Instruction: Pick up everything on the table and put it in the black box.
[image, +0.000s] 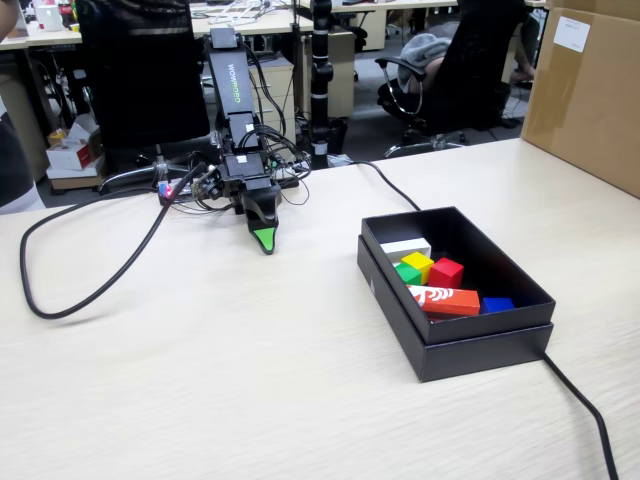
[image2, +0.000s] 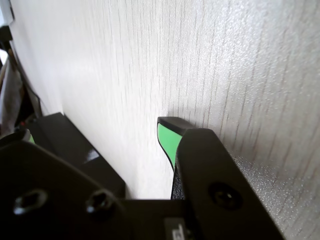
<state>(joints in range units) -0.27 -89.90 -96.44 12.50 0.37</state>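
desk (image: 250, 380): pale wood grain, takes up most of the fixed view, and it's pretty much all my wrist view sees too.
brown carton (image: 590, 90): big cardboard thing up at 2 o'clock on the desk's far edge.
black box (image: 480, 345): shallow matte black, double rim, sitting around 4 o'clock from me, well apart from my arm.
black cable (image: 90, 270): loops over the desk out at 9 o'clock; another one runs past the box toward 5 o'clock.
my arm (image: 232, 100): black, parked at 11 o'clock of the fixed view, pointing down at the desk.
my jaws (image: 264, 240): green-padded tip right down at the desk, nothing in them. Both fingers show in my wrist view, so I can tell they're parted.
red-orange block (image: 445, 299): oblong with white marking, lying in the box near the front wall.
white block (image: 405, 246): in the box's far-left corner.
red cube (image: 446, 272): in the box, touching the yellow one.
yellow cube (image: 417, 264): in the box, middle.
green cube (image: 406, 273): in the box, tucked just beside the yellow.
blue piece (image: 497, 304): in the box, at 3 o'clock of the red-orange block.
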